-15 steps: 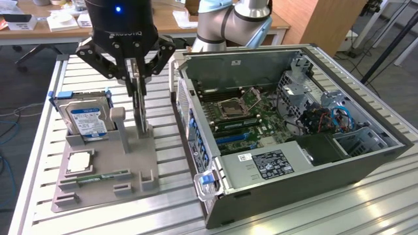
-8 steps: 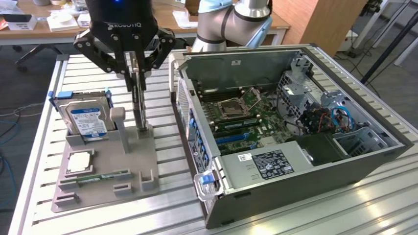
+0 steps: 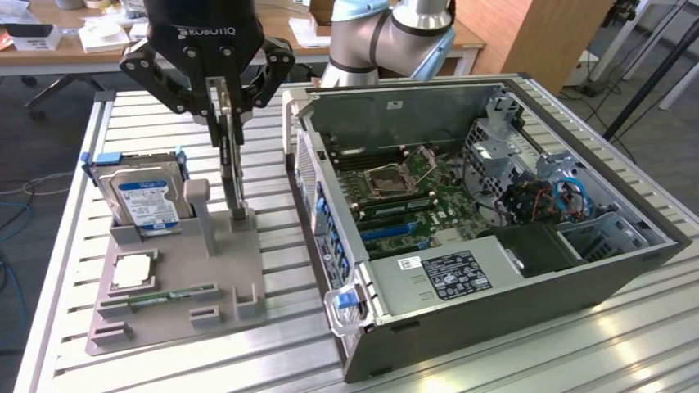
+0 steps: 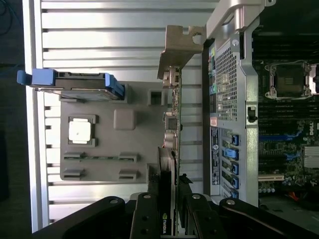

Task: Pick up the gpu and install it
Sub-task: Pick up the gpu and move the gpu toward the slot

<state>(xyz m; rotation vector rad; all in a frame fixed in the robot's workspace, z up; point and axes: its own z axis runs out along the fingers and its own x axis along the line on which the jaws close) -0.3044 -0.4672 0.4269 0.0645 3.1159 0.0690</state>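
The gpu (image 3: 231,168) is a thin dark card standing on edge above the grey holder tray (image 3: 186,319), its lower end at the tray's slotted stand (image 3: 241,219). Whether it still rests in the slot I cannot tell. My gripper (image 3: 223,110) comes down from above and is shut on the card's upper edge. In the wrist view the gpu (image 4: 172,124) runs edge-on away from my gripper (image 4: 169,211), and its silvery end bracket (image 4: 178,46) is at the far end. The open computer case (image 3: 480,213) lies beside the card, on the exterior view's right.
On the grey tray stand a hard drive (image 3: 147,196) with a blue-white label, a CPU (image 3: 129,270) and a narrow memory stick (image 3: 169,295). Inside the case the motherboard (image 3: 399,192) faces up, with blue slots (image 3: 382,231) near the power supply (image 3: 453,274). All of it rests on a slatted metal table (image 3: 273,360).
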